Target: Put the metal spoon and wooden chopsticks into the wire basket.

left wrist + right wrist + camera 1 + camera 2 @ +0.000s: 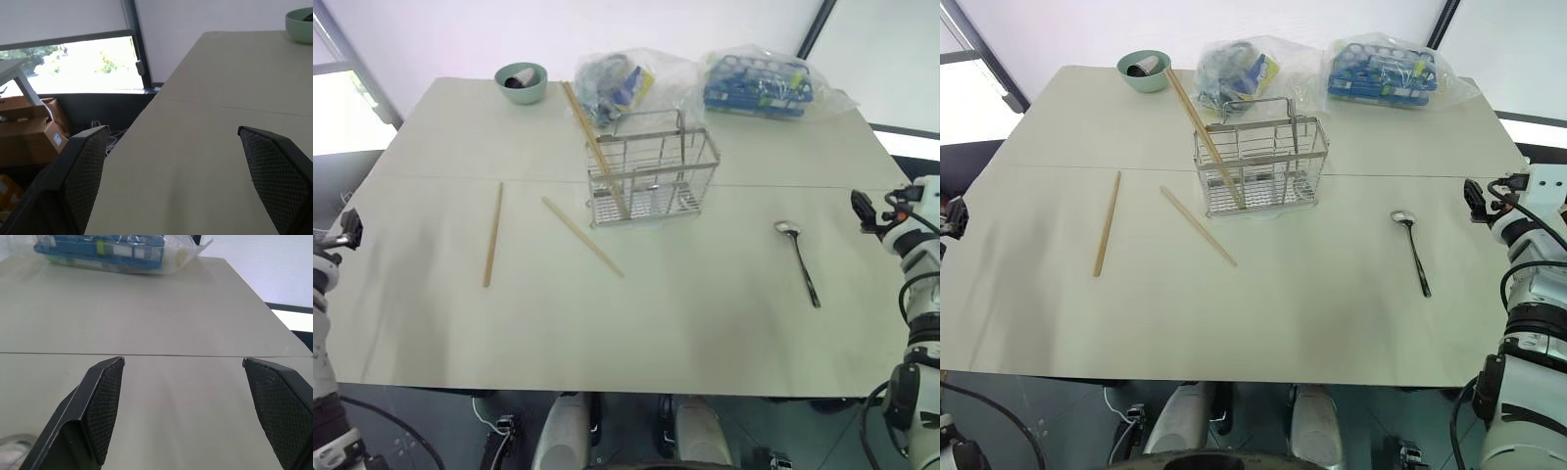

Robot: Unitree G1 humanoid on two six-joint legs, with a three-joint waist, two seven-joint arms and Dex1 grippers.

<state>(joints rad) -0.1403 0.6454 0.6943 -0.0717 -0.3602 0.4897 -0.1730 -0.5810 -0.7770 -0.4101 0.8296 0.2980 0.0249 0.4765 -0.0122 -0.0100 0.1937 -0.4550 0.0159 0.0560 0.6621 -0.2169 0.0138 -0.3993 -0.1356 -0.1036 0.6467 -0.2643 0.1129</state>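
Note:
The wire basket stands upright at the middle of the pale table. Two of the wooden chopsticks lean inside it, their tops sticking out toward the far left. Two more lie flat on the table to the basket's left, one further out and one close by. The metal spoon lies to the right of the basket, bowl end away from me. My left gripper hovers at the table's left edge, open and empty. My right gripper is at the right edge, part open and empty.
A green bowl with a dark object inside sits at the far left. Two clear plastic bags of items lie behind the basket. Cardboard boxes sit on the floor beyond the table's left edge.

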